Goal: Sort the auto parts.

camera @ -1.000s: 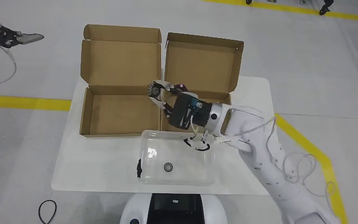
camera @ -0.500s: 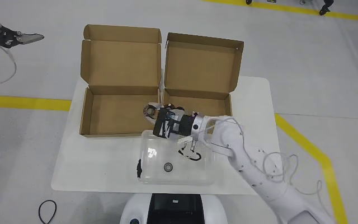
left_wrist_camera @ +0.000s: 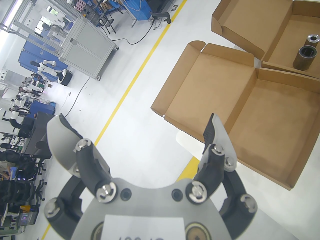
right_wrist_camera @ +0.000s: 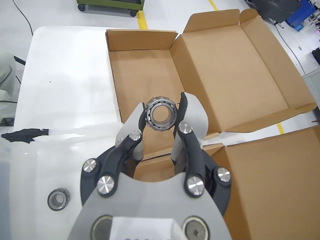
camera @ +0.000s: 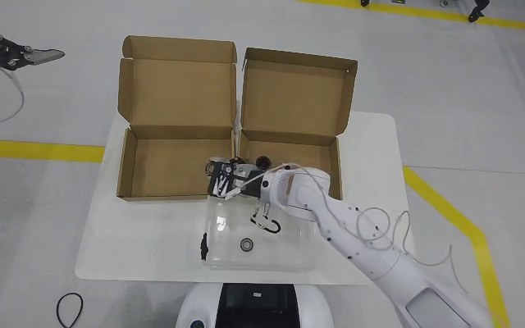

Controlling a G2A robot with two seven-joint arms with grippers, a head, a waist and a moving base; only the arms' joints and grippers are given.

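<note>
My right gripper is shut on a silver roller bearing, one finger on each side of the ring. In the top view it hangs over the near right corner of the left cardboard box, whose floor is bare. A second bearing lies in the clear plastic bin at the table's front. Two dark metal sleeves stand in the right cardboard box. My left gripper is open and holds nothing; it hovers over the floor, far left of the table.
Both boxes have their lids folded back toward the far side. A small black piece sits at the bin's left edge. White tabletop lies bare left of the bin and to the right of the boxes.
The right gripper has carried the bearing leftward and nearer, from above the wall between the two boxes to the left box's near right corner. The left arm has stayed still.
</note>
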